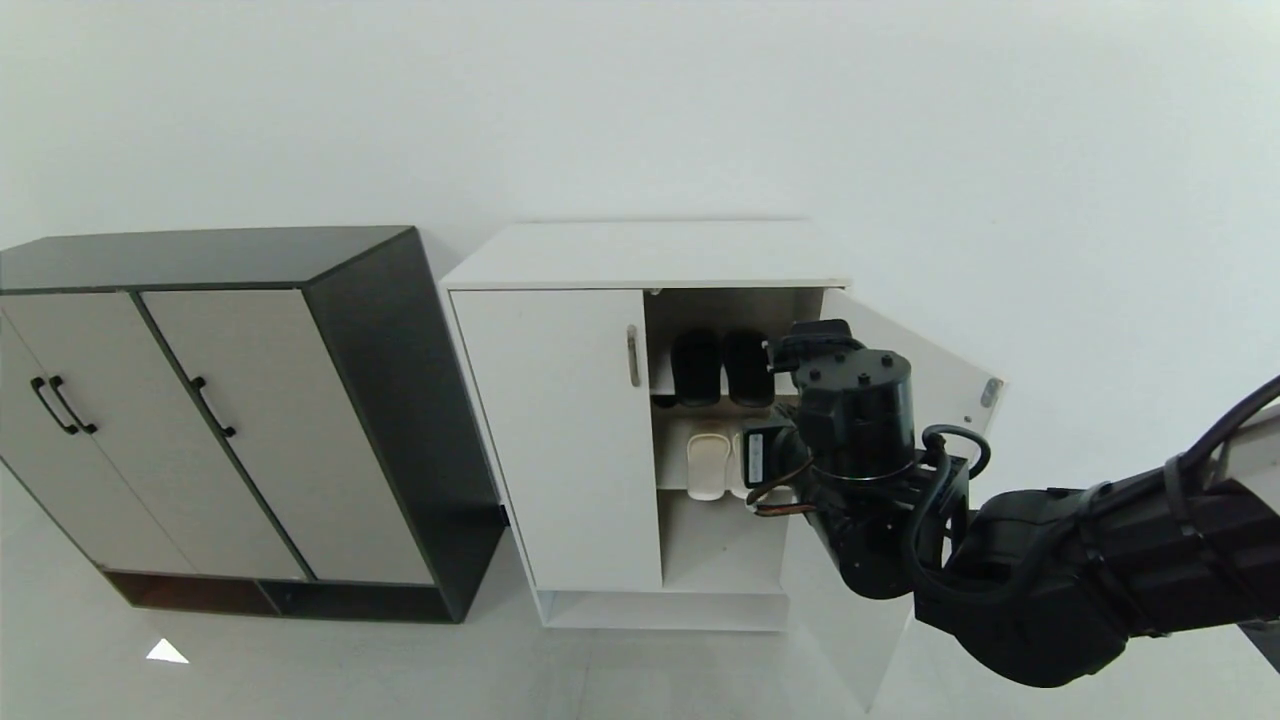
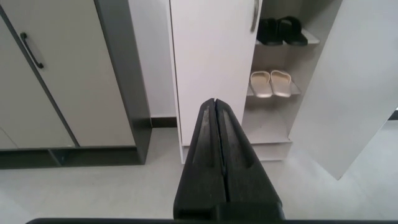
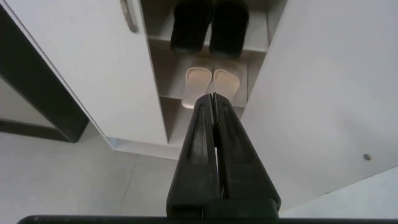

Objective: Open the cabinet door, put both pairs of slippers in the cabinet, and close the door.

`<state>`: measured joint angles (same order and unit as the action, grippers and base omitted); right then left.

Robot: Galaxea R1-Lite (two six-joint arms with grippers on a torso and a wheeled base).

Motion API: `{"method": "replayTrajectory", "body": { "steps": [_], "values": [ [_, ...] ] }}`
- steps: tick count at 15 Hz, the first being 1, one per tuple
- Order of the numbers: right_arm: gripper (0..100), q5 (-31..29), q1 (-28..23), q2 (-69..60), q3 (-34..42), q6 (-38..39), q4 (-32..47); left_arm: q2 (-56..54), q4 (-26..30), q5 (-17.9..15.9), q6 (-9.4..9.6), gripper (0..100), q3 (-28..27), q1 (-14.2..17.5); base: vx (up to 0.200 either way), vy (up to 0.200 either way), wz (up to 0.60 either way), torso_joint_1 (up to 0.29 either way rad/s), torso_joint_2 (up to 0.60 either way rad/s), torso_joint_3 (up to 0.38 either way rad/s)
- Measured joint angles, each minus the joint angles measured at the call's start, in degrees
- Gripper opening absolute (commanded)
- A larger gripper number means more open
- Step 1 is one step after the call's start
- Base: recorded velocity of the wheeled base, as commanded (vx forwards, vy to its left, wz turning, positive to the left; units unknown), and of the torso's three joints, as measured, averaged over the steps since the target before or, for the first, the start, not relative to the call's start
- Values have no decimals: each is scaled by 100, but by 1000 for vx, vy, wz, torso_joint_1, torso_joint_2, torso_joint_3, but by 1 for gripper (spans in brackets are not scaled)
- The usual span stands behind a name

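The white cabinet (image 1: 640, 255) stands with its right door (image 1: 860, 640) swung open and its left door (image 1: 560, 430) closed. A black pair of slippers (image 1: 720, 368) rests on the upper shelf, and a cream pair (image 1: 708, 462) sits on the shelf below. My right gripper (image 3: 214, 96) is shut and empty, held in front of the opening, level with the cream slippers (image 3: 198, 84) and below the black ones (image 3: 210, 25). My left gripper (image 2: 215, 101) is shut on nothing, farther back from the cabinet and facing its closed left door (image 2: 211, 56).
A dark grey cabinet (image 1: 200, 400) with three closed doors and black handles stands just left of the white one. The open door (image 3: 323, 93) juts out beside my right arm. Bare light floor (image 1: 350, 670) lies in front of both cabinets.
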<state>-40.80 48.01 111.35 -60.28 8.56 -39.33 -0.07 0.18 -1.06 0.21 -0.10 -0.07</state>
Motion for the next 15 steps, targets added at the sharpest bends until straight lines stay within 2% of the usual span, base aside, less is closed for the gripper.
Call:
{"method": "replayTrajectory", "body": {
  "steps": [15],
  "values": [
    [0,0,-178,4,30,-5,-13,0,0,0,0,0,0,0,0,0,0,230,-536,-307]
  ]
}}
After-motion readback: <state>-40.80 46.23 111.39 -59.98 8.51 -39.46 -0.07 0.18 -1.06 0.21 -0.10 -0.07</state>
